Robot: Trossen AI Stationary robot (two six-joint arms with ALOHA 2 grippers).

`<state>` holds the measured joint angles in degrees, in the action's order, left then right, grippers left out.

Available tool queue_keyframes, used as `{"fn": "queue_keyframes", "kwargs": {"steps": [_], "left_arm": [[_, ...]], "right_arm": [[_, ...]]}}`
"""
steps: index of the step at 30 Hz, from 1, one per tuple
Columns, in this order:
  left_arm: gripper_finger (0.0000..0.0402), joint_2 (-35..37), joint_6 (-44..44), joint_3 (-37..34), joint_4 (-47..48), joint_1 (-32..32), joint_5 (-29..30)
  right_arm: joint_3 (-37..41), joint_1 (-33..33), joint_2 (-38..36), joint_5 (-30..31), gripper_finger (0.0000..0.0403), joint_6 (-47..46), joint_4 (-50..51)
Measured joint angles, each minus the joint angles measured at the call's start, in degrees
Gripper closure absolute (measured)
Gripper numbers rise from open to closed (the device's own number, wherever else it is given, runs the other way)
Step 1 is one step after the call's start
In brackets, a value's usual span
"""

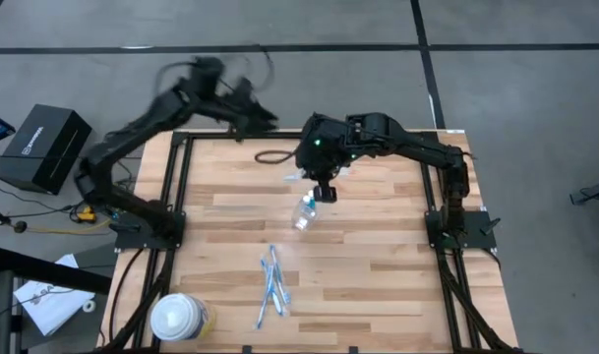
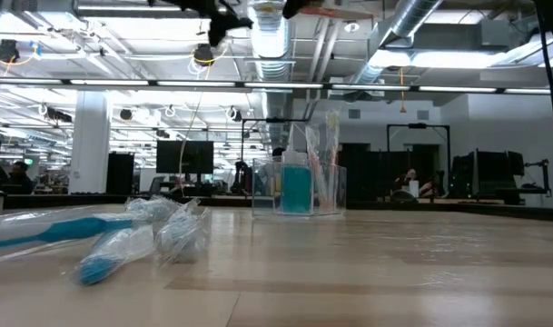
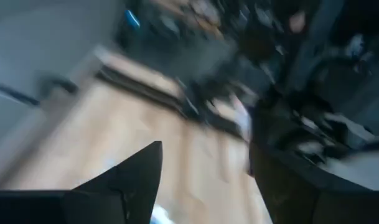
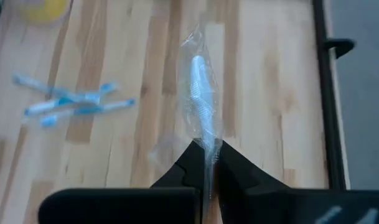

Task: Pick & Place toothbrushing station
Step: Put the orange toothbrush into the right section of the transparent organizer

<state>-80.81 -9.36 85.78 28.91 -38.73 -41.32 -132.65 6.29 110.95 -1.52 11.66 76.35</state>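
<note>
My right gripper is shut on a toothbrush in a clear wrapper over the table's middle; it also shows in the high view. The clear cup stands on its base, holding a blue tube and wrapped brushes; in the high view it shows beside the right gripper, toward the far edge. Several wrapped blue and white toothbrushes lie flat nearer the front edge. My left gripper is open and empty, blurred, above the table's far edge. My right gripper pinches one end of the wrapped toothbrush between its two fingers, on the clear wrapper. The brush runs on past the fingertips, in line with them, toward the table's near edge. It shows clear of the boards in the high view.
A large round white-topped yellowish container stands at the near left corner. A dark cable loop lies near the far edge. Black frame rails run along the table's sides. Bare boards lie at the right half.
</note>
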Motion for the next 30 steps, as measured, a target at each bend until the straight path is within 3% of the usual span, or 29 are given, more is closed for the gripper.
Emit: {"fn": "queue_keyframes", "kwargs": {"steps": [8, 19, 24, 30], "left_arm": [[0.0205, 11.22, 1.06, 0.02, -6.22, -11.73, 3.94], [0.0240, 20.63, 1.21, 0.02, -7.22, -16.38, 4.12], [0.0251, 21.26, 0.39, 0.00, -7.10, -16.38, 3.42], [0.0257, 21.08, -1.60, 0.00, -7.02, -16.38, 0.55]], "right_arm": [[-0.34, 2.87, -4.83, 0.90, 0.0394, -11.34, -15.86], [0.69, 0.15, -9.07, 25.73, 0.0394, -19.18, -36.94], [9.81, -3.13, -9.70, 32.21, 0.0394, -20.75, -51.56], [27.30, -7.56, -16.59, 47.35, 0.0394, -24.28, -66.62]]}}
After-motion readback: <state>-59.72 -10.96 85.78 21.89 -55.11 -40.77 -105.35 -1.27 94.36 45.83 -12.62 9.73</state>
